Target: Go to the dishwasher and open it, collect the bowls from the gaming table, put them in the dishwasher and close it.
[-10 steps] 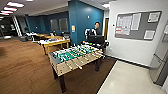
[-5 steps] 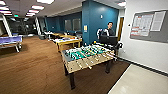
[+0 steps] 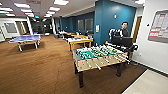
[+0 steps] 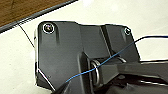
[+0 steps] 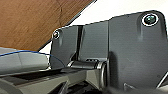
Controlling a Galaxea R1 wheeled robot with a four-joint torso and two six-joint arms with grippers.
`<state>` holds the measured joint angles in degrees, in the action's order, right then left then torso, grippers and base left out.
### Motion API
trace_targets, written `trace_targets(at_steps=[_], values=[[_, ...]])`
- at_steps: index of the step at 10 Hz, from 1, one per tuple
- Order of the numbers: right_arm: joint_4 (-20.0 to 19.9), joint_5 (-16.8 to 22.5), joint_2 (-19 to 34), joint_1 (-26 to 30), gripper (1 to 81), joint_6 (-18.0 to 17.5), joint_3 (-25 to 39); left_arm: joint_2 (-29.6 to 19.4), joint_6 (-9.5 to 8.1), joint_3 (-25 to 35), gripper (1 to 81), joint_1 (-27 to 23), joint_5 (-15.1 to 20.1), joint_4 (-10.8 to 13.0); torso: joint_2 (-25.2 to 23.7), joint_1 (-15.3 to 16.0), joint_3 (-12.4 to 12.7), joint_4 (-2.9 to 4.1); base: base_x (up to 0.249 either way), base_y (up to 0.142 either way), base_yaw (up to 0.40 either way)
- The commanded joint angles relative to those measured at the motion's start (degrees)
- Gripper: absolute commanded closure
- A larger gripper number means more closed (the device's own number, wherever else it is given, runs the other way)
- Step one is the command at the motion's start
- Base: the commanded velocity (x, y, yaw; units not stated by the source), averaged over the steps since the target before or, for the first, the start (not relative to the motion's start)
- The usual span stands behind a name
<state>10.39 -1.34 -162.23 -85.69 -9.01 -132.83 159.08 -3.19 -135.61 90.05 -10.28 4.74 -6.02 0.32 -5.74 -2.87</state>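
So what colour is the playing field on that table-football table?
Green, framed by pale wood-toned sides; the table-football table shows best in the head view.

pale floor (image 4: 140, 15) below; brown carpet (image 4: 22, 8) past dark edge strip (image 4: 37, 14).

Open office hall, brown wood-look floor (image 3: 37, 67) meeting a pale floor strip (image 3: 150, 83) by the white right wall (image 3: 150, 47). Teal blue wall (image 3: 112, 20) stood behind. Ceiling light panels (image 3: 21, 5) were lit. Blue table-tennis table (image 3: 25, 38) sat far left, yellow-framed tables (image 3: 80, 40) mid-room, a noticeboard (image 3: 158, 25) on the white wall, a brown door (image 3: 137, 28) beside it.
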Motion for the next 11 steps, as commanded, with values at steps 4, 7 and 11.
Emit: trace_targets(at_steps=[4, 7, 11], values=[[1.0, 2.7, 0.3, 3.1, 1.0, 0.0, 0.1, -0.3, 0.20, 0.0, 1.0, -2.4, 2.7, 0.8, 0.0, 0.0, 0.0, 0.00, 0.000, 0.000, 0.352], [1.0, 2.7, 0.2, 3.2, 1.0, 0.0, -0.2, -0.2, 0.12, 0.0, 1.0, -2.4, 2.7, 0.7, 0.0, 0.0, 0.0, 0.00, 0.000, 0.000, 0.320], [1.0, 2.7, -0.2, 3.1, 1.0, 0.0, -1.1, -0.2, 0.20, 0.0, 1.0, -2.4, 2.8, 0.7, 0.0, 0.0, 0.0, 0.00, 0.000, 0.000, 0.232]])
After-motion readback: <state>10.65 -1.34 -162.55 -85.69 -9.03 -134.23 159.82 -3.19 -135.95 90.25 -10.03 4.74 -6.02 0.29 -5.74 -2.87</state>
